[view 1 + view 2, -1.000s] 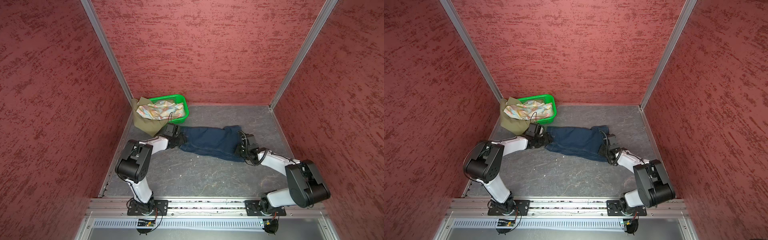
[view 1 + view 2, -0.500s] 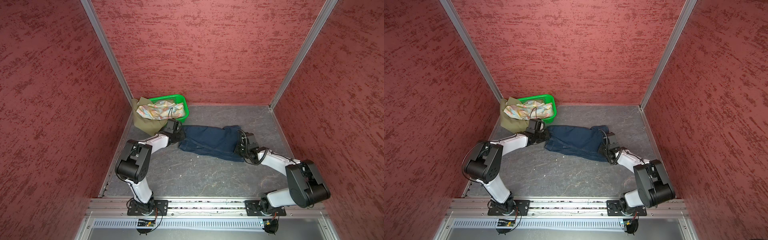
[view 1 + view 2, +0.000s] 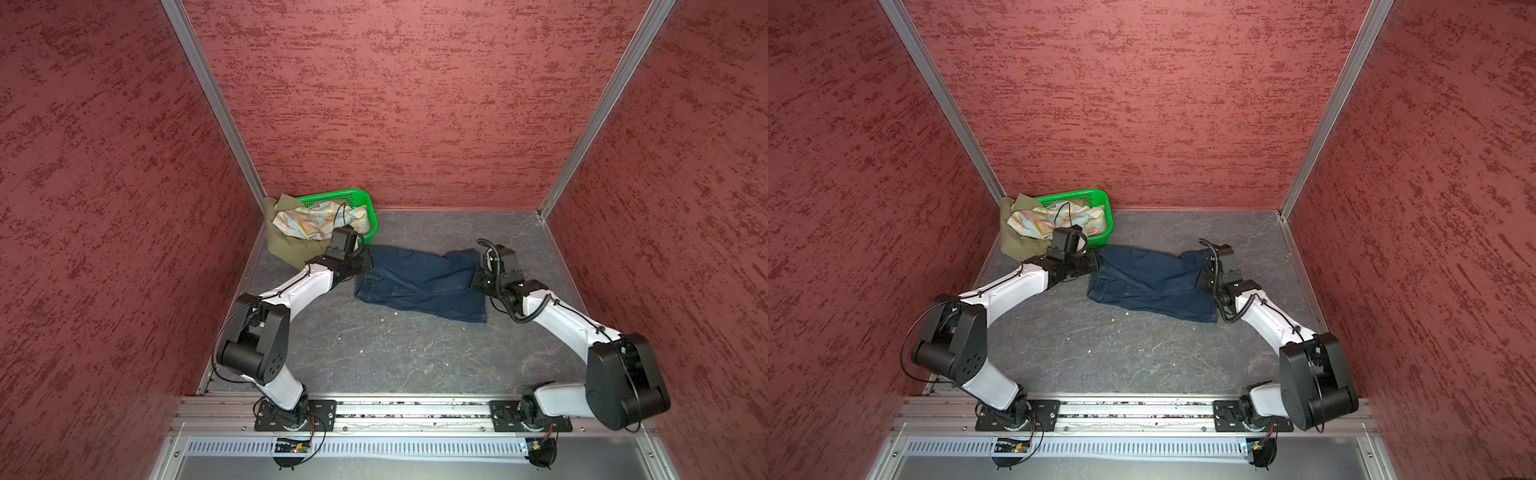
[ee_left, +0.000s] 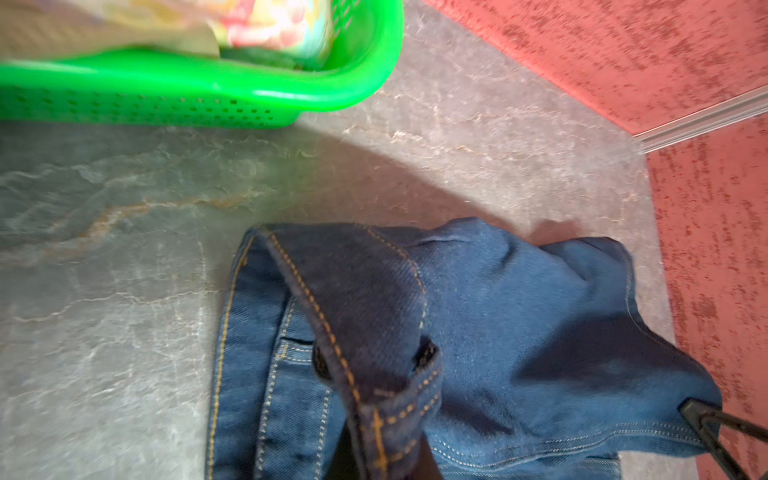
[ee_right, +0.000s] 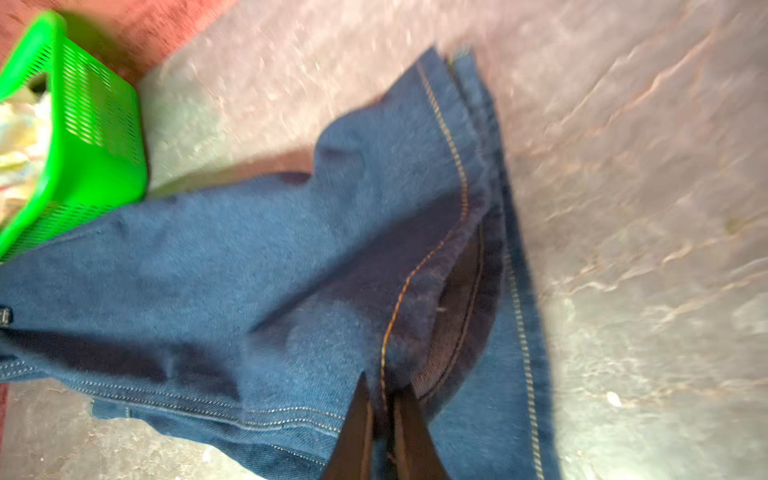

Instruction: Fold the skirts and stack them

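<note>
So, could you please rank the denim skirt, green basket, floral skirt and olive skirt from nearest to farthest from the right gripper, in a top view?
1. The denim skirt, pinched in the right gripper.
2. The green basket, back left corner.
3. The floral skirt, inside the basket.
4. The olive skirt, over the basket's left side.
</note>
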`<state>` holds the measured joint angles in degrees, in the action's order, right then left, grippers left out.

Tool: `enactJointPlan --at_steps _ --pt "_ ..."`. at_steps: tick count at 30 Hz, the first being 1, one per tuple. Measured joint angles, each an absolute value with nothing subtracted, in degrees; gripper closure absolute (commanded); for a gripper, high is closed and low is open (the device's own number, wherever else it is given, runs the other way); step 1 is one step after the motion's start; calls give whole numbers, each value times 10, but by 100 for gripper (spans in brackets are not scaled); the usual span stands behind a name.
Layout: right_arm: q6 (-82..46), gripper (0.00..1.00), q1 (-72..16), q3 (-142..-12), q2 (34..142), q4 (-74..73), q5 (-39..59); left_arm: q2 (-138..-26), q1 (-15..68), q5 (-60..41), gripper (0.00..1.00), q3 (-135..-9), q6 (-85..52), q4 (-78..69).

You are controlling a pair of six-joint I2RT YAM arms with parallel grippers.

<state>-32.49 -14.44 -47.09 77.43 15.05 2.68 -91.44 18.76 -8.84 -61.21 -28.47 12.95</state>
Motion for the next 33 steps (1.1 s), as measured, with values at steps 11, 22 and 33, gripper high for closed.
enactJointPlan --at_steps 11,22,33 --pt "-293 93 -137 -473 694 217 -3 -815 192 -90 98 -556 -273 155" --pt "-329 64 -137 -301 680 191 37 -852 192 -100 81 -424 -276 126" --pt "-323 15 -135 -377 693 213 13 -842 187 -80 15 -439 -266 131"
